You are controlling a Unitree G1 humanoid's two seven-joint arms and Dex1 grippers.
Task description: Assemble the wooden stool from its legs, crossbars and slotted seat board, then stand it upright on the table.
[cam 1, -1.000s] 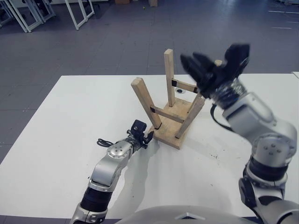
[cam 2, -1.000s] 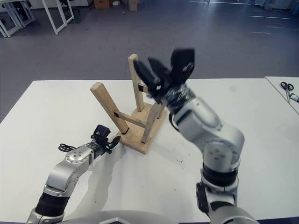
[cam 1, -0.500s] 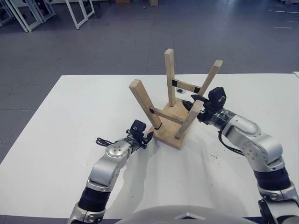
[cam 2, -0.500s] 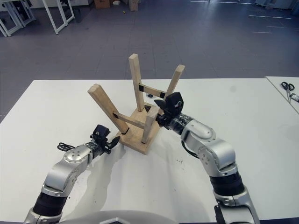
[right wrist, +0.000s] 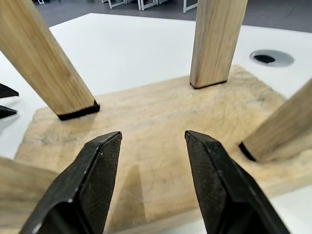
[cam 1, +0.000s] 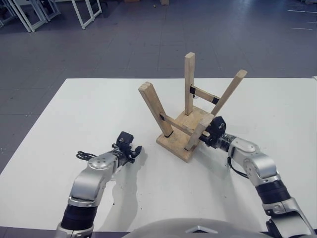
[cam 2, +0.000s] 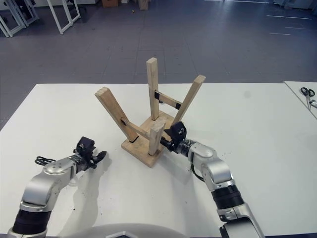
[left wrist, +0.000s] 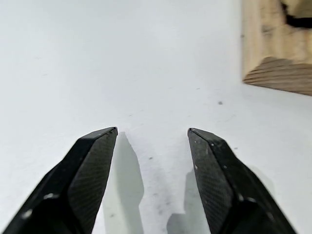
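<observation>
A lab or workshop hall: a broad white worktop (cam 1: 69,114) on a bare grey floor (cam 1: 129,44), white metal table frames (cam 1: 84,12) behind, and scissors (cam 2: 305,91) on a neighbouring table (cam 2: 297,104).

Gap between left pincer (left wrist: 152,130) and stool (cam 1: 174,142); stool legs (cam 1: 154,108) flank right pincer (right wrist: 153,134)

Stool (cam 1: 194,118) pale unfinished wood, grain visible; table (cam 1: 74,114) smooth matt white; fingers (left wrist: 92,165) matt black, cross-hatched.

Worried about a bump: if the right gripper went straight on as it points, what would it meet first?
Probably the seat board, between the legs: the right gripper, open, aims at its upturned face. Depth is unclear.
</observation>
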